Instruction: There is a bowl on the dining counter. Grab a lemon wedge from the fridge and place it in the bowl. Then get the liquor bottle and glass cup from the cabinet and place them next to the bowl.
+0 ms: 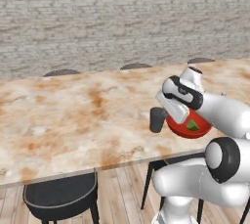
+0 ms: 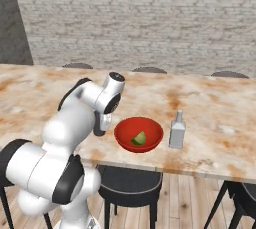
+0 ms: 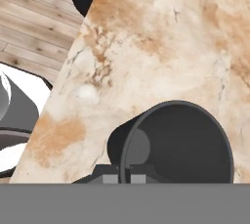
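The dark glass cup (image 1: 157, 120) stands upright at the counter's surface, just left of the red bowl (image 1: 181, 128). My gripper (image 1: 160, 110) is shut on the cup's rim, coming down from above. Looking along the hand, the cup (image 3: 176, 142) opens toward the camera, with its wall between the two fingertips (image 3: 105, 175). A green lemon wedge (image 2: 139, 137) lies inside the bowl (image 2: 138, 134). The clear liquor bottle (image 2: 177, 130) stands upright on the bowl's other side. I cannot tell whether the cup touches the counter.
The marbled dining counter (image 1: 73, 120) runs wide to the left. Its front edge (image 2: 165, 169) lies close to the bowl. Dark stools (image 1: 61, 196) (image 2: 130, 185) sit under that edge, more stool tops (image 1: 135, 65) line the far side, and a brick wall stands behind.
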Tool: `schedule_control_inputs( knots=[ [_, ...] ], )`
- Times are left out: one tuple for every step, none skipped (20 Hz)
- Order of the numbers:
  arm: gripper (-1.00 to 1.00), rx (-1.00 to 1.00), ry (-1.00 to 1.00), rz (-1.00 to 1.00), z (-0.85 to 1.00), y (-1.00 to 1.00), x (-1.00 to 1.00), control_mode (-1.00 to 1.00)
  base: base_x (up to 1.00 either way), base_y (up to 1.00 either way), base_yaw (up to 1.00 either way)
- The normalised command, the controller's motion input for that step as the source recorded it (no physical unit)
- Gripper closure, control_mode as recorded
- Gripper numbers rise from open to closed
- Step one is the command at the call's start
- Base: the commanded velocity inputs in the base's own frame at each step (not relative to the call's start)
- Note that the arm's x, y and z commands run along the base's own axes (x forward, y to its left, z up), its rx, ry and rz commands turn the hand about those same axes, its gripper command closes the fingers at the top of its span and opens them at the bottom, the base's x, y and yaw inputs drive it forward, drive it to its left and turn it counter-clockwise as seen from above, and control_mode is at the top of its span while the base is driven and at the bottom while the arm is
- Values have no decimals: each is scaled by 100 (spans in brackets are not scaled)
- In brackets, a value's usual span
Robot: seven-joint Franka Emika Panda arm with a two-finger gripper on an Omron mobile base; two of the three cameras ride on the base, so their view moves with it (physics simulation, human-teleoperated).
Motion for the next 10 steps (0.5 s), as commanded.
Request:
schedule_control_inputs(
  knots=[
    [100, -4, 0, 0, -22, 1, 18, -100, 0, 0, 0],
    [100, -9, 0, 0, -23, 8, 22, -100, 0, 0, 0],
    [100, -14, 0, 0, -23, 11, 18, -100, 0, 0, 0],
    [100, -13, 0, 0, -23, 11, 20, -100, 0, 0, 0],
    [100, -12, 0, 0, -27, 11, 18, -100, 0, 0, 0],
    [100, -12, 0, 0, -28, 10, 18, -100, 0, 0, 0],
    [100, -12, 0, 0, -31, 10, 19, -100, 0, 0, 0],
    [100, -12, 0, 0, -31, 11, 18, -100, 0, 0, 0],
    [100, -13, 0, 0, -27, 11, 17, -100, 0, 0, 0],
    [100, -12, 0, 0, -24, 10, 15, -100, 0, 0, 0]
  ],
)
